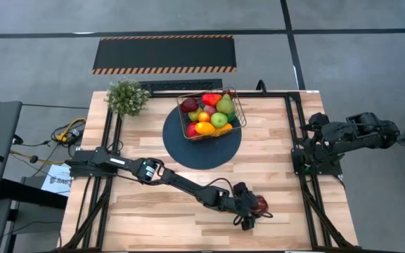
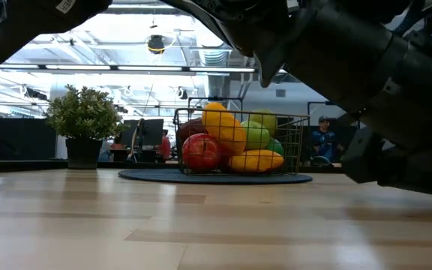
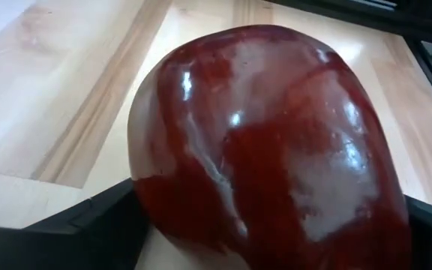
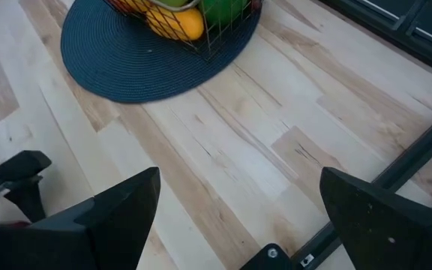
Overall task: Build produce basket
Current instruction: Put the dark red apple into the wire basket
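Note:
A dark red apple [image 1: 260, 204] lies between the fingers of my left gripper [image 1: 254, 208] near the table's front edge, right of the middle; it fills the left wrist view [image 3: 268, 142]. The gold wire basket [image 1: 236, 105] stands on a round dark blue mat [image 1: 202, 151] at the far middle and holds several fruits, among them a green apple [image 1: 219, 119] and an orange-yellow mango [image 1: 204, 128]. My right gripper [image 4: 238, 225] waits open and empty at the table's right edge [image 1: 308, 151]. My left gripper pinches the dark red apple between its two fingers, one finger [image 3: 88, 225] on each of two opposite sides, low on the apple [image 3: 152, 206]. The fingers slant down from the table's left. Whether the apple rests on the table or is lifted, I cannot tell.
A green potted plant [image 1: 126, 96] stands at the far left corner. Black frame rails [image 1: 295, 133] run along the table's left and right sides. Bare wood [image 1: 188, 218] lies between the mat and the front edge. People sit in the room beyond the table [image 2: 322, 142].

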Robot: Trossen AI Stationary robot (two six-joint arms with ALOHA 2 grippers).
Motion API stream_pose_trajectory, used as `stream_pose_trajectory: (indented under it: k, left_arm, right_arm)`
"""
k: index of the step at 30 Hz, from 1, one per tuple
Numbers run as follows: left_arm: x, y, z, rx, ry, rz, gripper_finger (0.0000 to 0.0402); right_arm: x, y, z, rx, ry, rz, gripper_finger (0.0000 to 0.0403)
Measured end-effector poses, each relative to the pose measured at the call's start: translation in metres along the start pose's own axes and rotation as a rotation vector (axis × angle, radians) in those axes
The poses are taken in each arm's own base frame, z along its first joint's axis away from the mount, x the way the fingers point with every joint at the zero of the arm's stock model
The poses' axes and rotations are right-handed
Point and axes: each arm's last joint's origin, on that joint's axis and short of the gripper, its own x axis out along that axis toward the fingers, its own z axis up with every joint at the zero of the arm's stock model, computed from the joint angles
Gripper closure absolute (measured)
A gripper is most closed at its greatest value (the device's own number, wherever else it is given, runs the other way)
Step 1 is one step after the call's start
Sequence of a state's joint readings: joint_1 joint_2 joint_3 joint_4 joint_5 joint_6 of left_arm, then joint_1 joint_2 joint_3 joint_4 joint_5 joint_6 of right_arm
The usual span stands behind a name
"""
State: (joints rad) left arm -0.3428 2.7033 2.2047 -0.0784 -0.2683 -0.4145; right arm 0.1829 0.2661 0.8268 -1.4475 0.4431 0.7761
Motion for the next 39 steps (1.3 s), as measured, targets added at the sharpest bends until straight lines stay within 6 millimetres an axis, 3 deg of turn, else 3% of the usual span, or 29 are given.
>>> stream_pose_trajectory:
  k: [8,18,24,29,36,39]
  left_arm:
    - [0.000,0.001,0.004,-0.056,-0.053,0.036,0.0100]
    - [0.000,0.003,0.016,-0.170,-0.170,0.063,0.0102]
    - [-0.006,0.008,0.047,-0.166,-0.194,0.076,0.0101]
    - [-0.025,0.020,0.082,-0.123,-0.219,0.126,0.0101]
    - [-0.080,0.050,0.146,-0.052,-0.265,0.339,0.0100]
    - [-0.104,0.061,0.165,0.004,-0.267,0.487,0.0096]
  right_arm:
    - [0.000,0.000,0.000,0.000,0.000,0.000,0.0017]
    - [0.000,0.000,0.000,-0.003,0.001,0.000,0.0017]
    - [0.000,0.000,0.000,-0.023,0.001,-0.001,0.0017]
    - [0.000,0.000,0.000,-0.026,0.001,0.000,0.0017]
    - [0.000,0.000,0.000,-0.027,0.003,-0.003,0.0017]
    - [0.000,0.000,0.000,-0.028,0.004,-0.003,0.0017]
